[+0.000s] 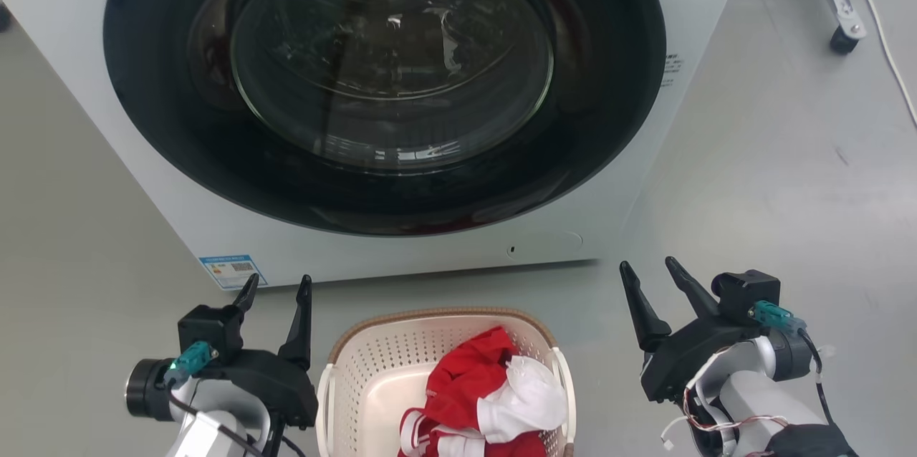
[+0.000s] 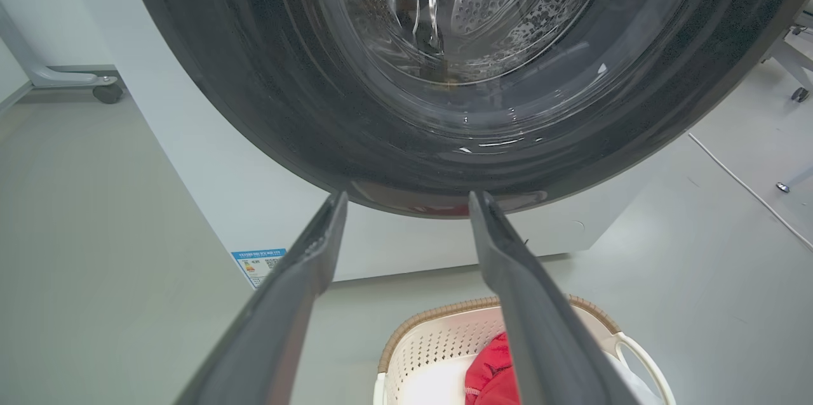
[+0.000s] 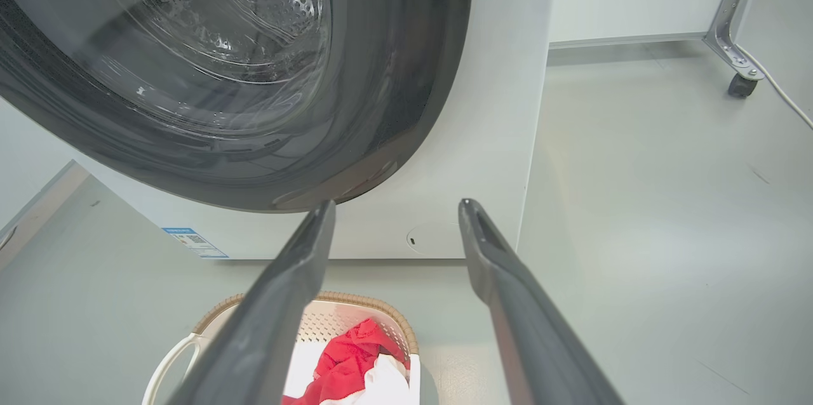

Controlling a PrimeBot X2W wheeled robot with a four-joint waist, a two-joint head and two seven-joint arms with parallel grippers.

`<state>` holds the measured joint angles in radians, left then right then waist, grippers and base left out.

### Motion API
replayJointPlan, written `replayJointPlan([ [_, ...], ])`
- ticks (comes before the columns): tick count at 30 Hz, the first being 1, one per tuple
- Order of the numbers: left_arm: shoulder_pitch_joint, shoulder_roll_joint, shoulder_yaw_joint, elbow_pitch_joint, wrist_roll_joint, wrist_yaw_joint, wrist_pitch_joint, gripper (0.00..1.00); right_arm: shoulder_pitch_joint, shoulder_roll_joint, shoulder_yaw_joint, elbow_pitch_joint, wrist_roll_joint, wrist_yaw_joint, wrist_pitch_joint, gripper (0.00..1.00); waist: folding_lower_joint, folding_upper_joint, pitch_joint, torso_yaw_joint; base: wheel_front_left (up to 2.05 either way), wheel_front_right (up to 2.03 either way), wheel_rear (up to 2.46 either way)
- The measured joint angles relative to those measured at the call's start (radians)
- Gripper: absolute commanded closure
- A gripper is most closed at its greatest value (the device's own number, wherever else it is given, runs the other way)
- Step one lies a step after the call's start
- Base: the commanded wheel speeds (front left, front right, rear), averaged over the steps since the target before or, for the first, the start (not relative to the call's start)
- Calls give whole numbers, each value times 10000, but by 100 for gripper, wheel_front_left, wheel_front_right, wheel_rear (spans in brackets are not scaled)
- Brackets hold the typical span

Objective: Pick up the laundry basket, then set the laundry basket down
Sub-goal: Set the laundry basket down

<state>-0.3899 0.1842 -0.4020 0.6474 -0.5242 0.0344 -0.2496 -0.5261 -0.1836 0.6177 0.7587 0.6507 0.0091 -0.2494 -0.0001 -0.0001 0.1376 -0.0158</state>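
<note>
The laundry basket [image 1: 372, 371] stands on the grey floor just before the washer, cream perforated plastic with a brown woven rim, holding red and white clothes [image 1: 494, 392]. It also appears low in the left wrist view, the basket [image 2: 432, 348], and low in the right wrist view, the basket [image 3: 356, 310]. My left gripper [image 1: 276, 289] hovers open to the basket's left, nothing between its fingers. To the basket's right my right gripper [image 1: 650, 269] is open and empty as well. Both grippers stand apart from the basket's white loop handles [image 1: 326, 392].
The white washer [image 1: 645, 84] with its large round dark glass door [image 1: 390, 63] rises right behind the basket. A metal leg with a caster [image 1: 844, 38] and a white cable [image 1: 892, 56] lie at the far right. Bare grey floor spreads to both sides.
</note>
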Motion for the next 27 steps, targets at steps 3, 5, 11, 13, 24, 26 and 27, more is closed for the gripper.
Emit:
replayJointPlan([
  [3,482,176,92,-846,307,221,-2,0,326,-161,-142,-685,-251,-228,0,0,0,0,-258,31,0,0,0],
  [5,800,267,132,-1373,431,328,-2,0,566,-270,-232,-1150,-359,-370,0,0,0,0,-414,52,0,0,0],
  [11,1721,443,328,-2972,767,548,-2,0,1337,-598,-518,-2502,-788,-817,0,0,1,1,-791,100,0,0,0],
  [13,2018,479,380,-3423,894,621,-2,0,1559,-698,-612,-2932,-926,-903,-2,0,0,1,-887,102,0,0,0],
  [24,3255,589,777,-5037,1112,803,-2,0,2731,-1039,-1220,-4660,-1492,-1246,-44,0,2,1,-1016,34,0,0,0],
  [26,3419,589,874,-5160,1124,813,-2,0,2933,-1064,-1344,-4836,-1532,-1250,-44,0,2,1,-1019,30,0,0,0],
  [27,3485,587,922,-5216,1124,813,-2,0,3012,-1066,-1398,-4926,-1569,-1250,-44,0,2,1,-1021,29,0,0,0],
])
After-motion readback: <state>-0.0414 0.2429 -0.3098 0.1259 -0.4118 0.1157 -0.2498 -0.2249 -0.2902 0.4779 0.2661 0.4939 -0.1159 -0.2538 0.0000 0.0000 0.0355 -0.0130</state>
